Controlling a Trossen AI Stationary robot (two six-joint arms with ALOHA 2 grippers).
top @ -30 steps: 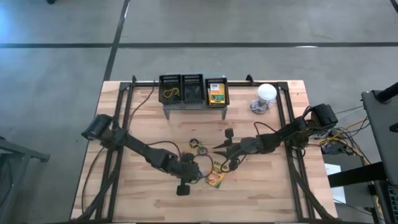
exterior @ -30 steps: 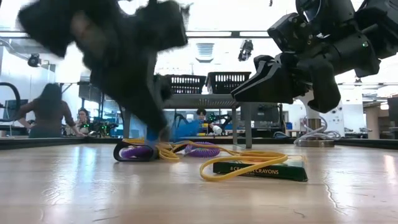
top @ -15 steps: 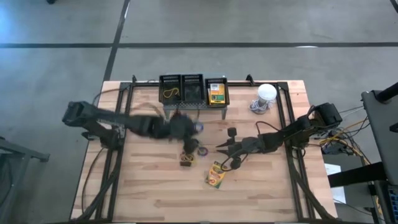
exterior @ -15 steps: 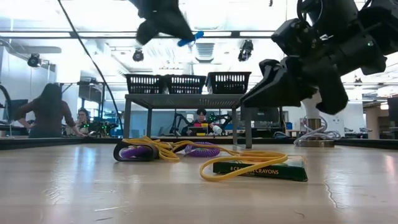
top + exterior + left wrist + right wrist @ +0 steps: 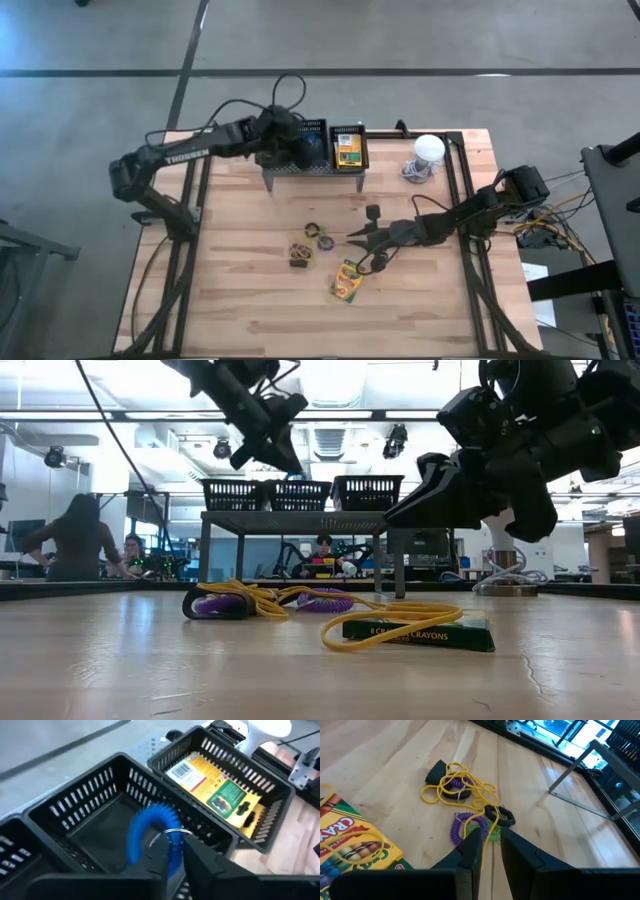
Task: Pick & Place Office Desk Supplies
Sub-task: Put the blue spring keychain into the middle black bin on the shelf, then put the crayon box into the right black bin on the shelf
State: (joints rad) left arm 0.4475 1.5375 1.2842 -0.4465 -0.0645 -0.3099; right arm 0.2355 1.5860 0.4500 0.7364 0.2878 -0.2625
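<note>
A blue coil band [image 5: 150, 832] is being let go by the left pincer [image 5: 172, 851], directly over the middle black basket [image 5: 95, 805]. The right pincer [image 5: 490, 842], slightly spread, hovers to the right of the purple coil [image 5: 465, 825] on the tabletop [image 5: 395, 795].

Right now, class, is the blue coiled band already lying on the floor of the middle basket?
No: the left wrist view shows the blue coiled band between the left gripper's fingers, above the middle basket.

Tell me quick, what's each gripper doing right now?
Left gripper: opening, letting go of the blue coil, over the middle basket.
Right gripper: slightly open, empty, to the right of the purple coil.
</note>
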